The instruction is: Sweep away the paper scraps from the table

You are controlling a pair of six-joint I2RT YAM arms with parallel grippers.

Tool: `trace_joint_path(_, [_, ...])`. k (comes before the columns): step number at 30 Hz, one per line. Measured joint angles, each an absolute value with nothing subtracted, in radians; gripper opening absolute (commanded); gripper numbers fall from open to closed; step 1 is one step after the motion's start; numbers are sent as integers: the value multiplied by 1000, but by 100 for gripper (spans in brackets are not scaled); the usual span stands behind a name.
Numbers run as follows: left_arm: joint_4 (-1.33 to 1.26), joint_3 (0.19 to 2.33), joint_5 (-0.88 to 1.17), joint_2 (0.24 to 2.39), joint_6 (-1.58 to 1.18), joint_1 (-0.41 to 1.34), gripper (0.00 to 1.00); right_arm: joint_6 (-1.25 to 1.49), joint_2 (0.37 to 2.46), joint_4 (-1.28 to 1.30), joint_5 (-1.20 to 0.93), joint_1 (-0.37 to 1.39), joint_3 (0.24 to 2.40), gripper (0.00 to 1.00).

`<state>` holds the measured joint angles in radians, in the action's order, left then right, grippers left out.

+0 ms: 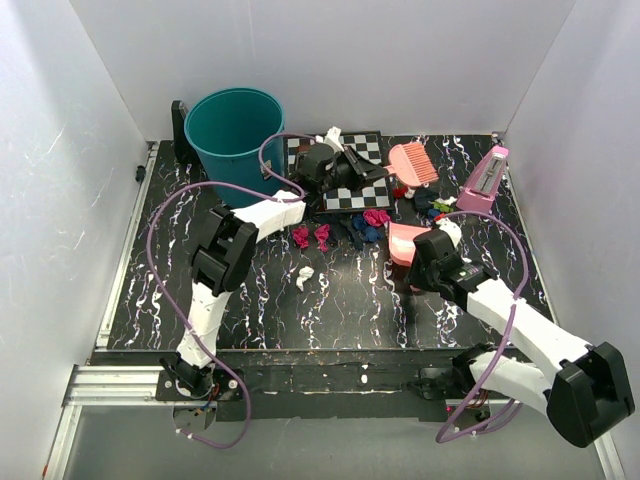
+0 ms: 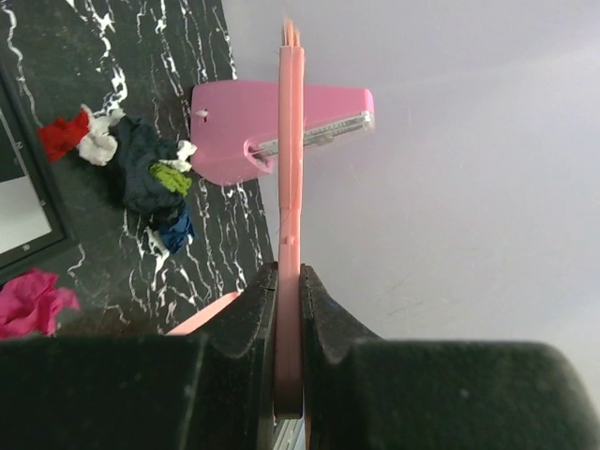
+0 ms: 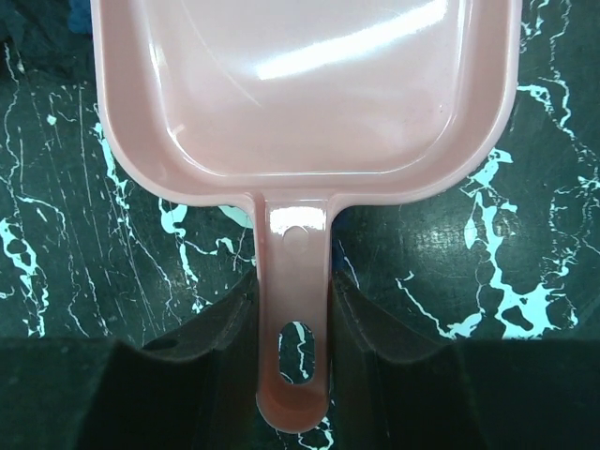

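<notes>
My left gripper is shut on the handle of a pink brush and holds it over the chessboard's right edge. In the left wrist view the brush is edge-on between my jaws. My right gripper is shut on the handle of a pink dustpan. The pan is held up off the table and looks empty. Paper scraps lie left of the pan: magenta wads, a white wad and dark blue wads. More scraps are heaped by the metronome.
A teal bucket stands at the back left. A chequered chessboard with chess pieces lies behind the scraps. A pink metronome stands at the back right and shows in the left wrist view. White walls enclose three sides.
</notes>
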<state>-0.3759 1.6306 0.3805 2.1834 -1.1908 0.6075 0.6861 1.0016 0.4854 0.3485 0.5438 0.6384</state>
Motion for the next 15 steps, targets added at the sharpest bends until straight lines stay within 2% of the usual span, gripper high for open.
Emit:
trace_joint_path(6, [-388,1750,336,2284,-1225,639,0,697,1066,434,341,544,616,31])
trace_joint_path(8, [-386,1780,321,2319,-1232,648,0,702,1091,422,339,544,610,37])
trace_joint_path(12, [-355,1824,278,2374,-1235,664,0,705,1123,413,337,544,609,54])
trace_joint_path(15, [-317,1882,236,2423,-1222,676,0,706,1123,402,337,544,609,57])
